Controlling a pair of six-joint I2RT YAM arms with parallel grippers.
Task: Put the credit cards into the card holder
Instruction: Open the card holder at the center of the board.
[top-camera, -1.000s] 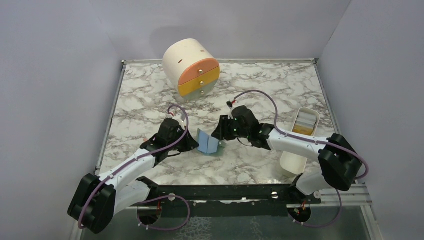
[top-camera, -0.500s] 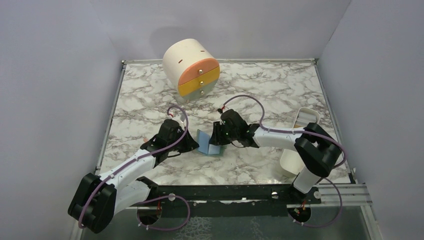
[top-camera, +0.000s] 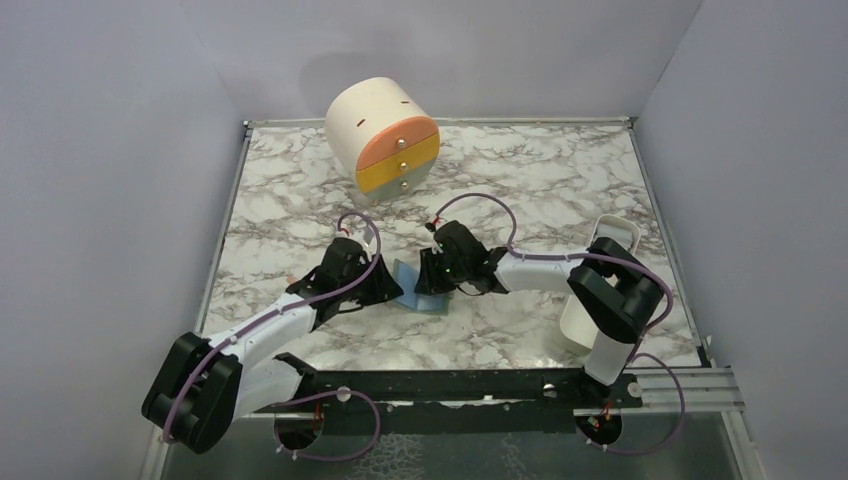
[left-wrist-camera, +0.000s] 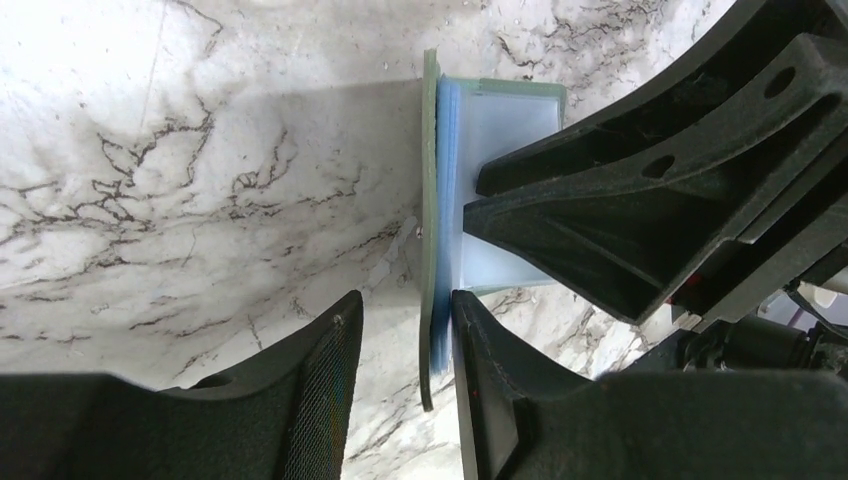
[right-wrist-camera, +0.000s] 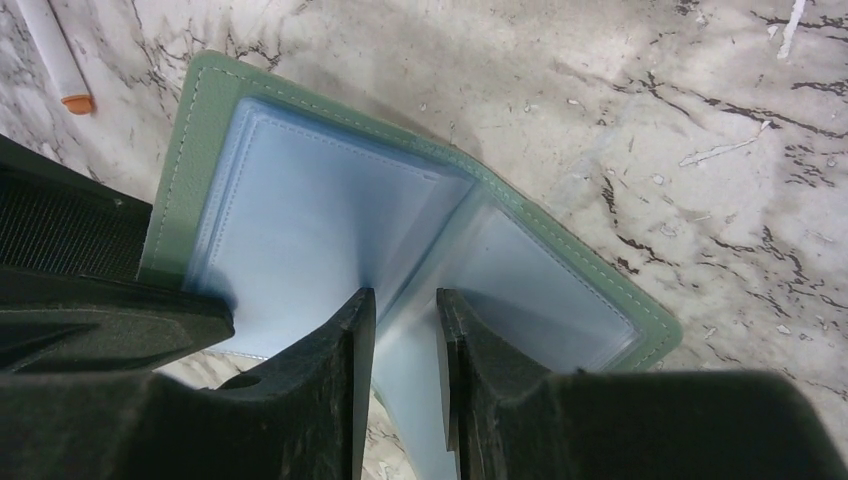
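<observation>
Drawn in toward the middle since a second ago, the right arm now bends in front of the white tray, and the card holder sits lower on the marble table — open, pale-blue lining showing. It lies between the two claws. The right gripper pinches nothing, its narrowly set fingers at the blue lining near the fold. The left gripper stands with jaws apart — the holder's raised green cover edge in the gap, close by its right finger.
</observation>
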